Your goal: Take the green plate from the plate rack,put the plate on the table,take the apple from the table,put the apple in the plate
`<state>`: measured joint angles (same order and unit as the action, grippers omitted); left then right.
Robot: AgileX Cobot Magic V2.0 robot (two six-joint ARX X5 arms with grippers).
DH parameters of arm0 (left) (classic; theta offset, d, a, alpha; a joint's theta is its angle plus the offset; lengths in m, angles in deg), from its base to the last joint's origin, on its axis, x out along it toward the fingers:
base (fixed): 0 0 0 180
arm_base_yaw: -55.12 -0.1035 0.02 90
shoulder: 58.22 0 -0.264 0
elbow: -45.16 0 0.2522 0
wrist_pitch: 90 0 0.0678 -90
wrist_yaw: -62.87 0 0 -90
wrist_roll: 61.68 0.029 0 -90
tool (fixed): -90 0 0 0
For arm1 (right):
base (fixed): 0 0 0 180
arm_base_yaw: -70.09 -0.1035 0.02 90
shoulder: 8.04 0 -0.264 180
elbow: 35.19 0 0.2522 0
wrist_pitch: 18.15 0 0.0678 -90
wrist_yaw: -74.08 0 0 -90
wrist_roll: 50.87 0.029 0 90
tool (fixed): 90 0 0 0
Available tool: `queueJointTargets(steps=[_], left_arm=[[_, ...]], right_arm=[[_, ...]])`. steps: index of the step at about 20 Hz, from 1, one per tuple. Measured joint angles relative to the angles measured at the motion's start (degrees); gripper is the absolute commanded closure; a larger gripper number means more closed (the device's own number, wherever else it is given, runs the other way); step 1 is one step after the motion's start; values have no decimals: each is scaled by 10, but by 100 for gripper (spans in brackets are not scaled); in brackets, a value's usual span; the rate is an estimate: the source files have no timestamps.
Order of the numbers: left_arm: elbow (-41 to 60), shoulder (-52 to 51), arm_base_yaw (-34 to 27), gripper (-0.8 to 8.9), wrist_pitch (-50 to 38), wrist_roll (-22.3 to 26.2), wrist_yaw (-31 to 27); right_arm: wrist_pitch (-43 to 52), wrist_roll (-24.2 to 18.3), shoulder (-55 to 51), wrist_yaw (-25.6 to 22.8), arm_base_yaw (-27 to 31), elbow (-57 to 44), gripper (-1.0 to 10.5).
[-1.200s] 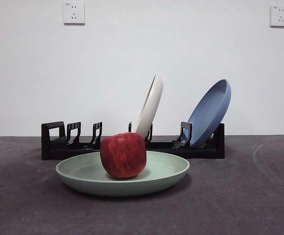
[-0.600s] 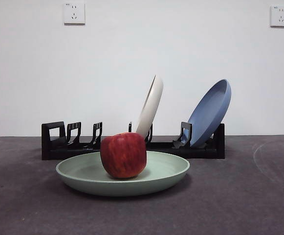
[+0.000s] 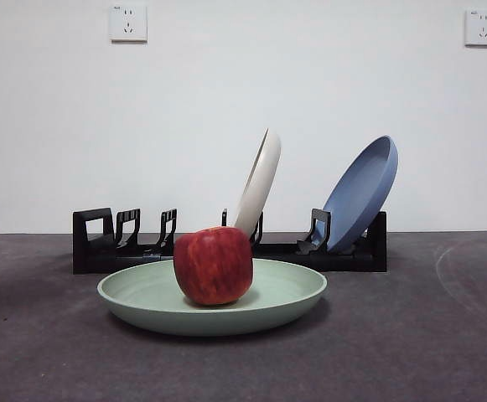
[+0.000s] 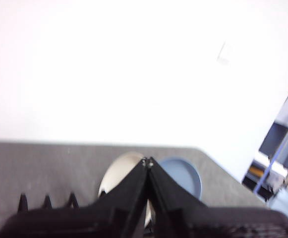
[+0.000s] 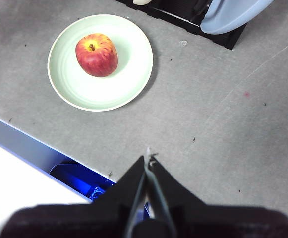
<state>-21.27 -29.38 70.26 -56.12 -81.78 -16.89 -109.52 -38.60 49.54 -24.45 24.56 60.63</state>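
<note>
The green plate lies flat on the dark grey table in front of the black plate rack. The red apple rests upright inside the plate. Neither gripper shows in the front view. My right gripper is shut and empty, high above the table and well away from the plate. My left gripper is also shut and empty, raised high and short of the rack.
A cream-white plate and a blue plate lean in the rack. In the right wrist view the table's near edge runs close to the plate.
</note>
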Motion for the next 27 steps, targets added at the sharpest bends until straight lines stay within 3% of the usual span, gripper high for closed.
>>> queueJointTargets(steps=[6,12,18,23,27], left_arm=[[282,-175,-85,817,-124,10,2],[468,-279,-119,817,-211,22,2],[512,-285,-129,817,-250,91,2],[516,-285,-134,817,-213,119,2],[516,-285,-135,817,-116,121,-29]], right_arm=[[0,0,0,0,0,0,946],[0,0,0,0,0,0,946],[0,0,0,0,0,0,946],[0,0,0,0,0,0,946],[0,0,0,0,0,0,946]])
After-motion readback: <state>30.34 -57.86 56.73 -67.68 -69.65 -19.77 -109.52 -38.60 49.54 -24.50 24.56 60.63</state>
